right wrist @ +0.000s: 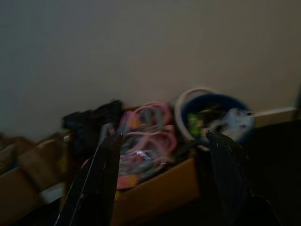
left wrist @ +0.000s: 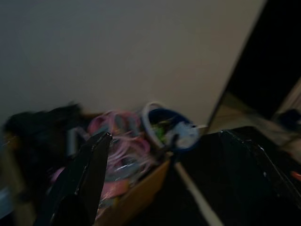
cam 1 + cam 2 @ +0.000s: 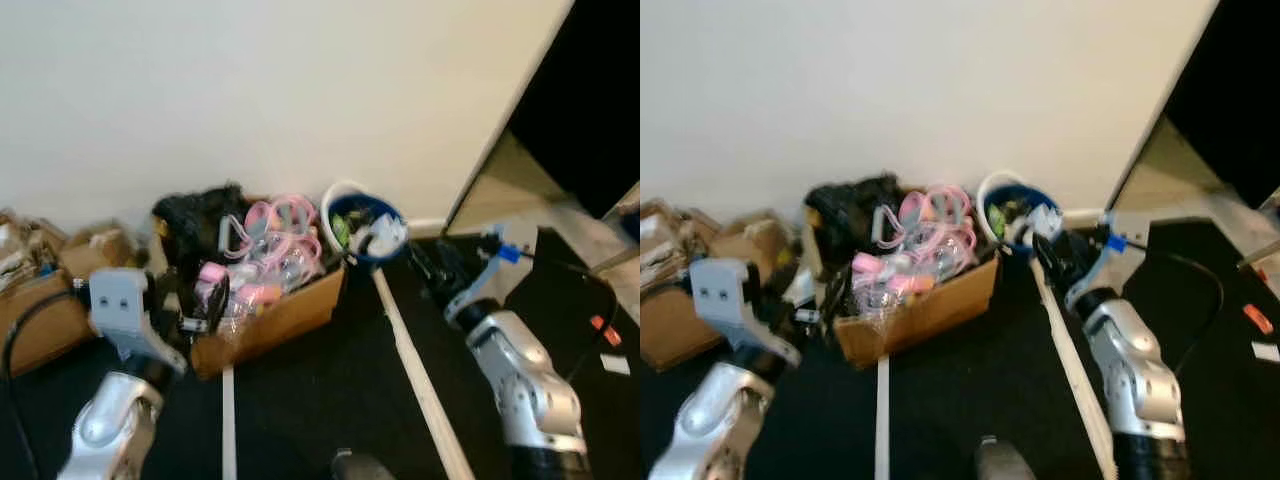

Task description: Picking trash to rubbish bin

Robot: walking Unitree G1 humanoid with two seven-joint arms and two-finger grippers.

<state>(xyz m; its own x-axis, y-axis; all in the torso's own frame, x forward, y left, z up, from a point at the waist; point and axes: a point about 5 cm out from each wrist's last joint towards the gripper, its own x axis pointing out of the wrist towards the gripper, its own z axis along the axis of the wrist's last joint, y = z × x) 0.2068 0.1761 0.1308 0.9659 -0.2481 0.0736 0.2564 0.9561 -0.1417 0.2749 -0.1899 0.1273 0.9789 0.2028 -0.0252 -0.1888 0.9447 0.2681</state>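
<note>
Round blue bin [image 3: 362, 226] with a white rim stands on the dark floor [image 3: 320, 400] against the pale wall [image 3: 280, 90], far centre; it holds crumpled white and green trash [image 3: 372, 236]. Touching its left side is an open brown cardboard box [image 3: 275, 318], corners soft, stuffed with glossy pink and clear plastic pieces [image 3: 268, 250] and a black, matte bundle [image 3: 195, 222] at its far left. More cardboard [image 3: 45, 300] lies further left. A pale flat strip [image 3: 420, 375] runs across the floor from the bin toward the near right; a shorter strip [image 3: 228, 420] lies near the box. Left gripper [image 2: 164, 174] is raised near the box's left end, its fingers [image 2: 91, 174] spread wide in the left wrist view, holding nothing. Right gripper [image 1: 162, 174] is just right of the bin, fingers [image 1: 101, 179] likewise apart and empty in the right wrist view. Head views show the silver arms and a blue clip [image 3: 508, 253] on the right wrist cable, plus a dark slanted panel [image 3: 590, 100] far right; wrist views are dim and blurred, framing box and bin between the black fingers.
</note>
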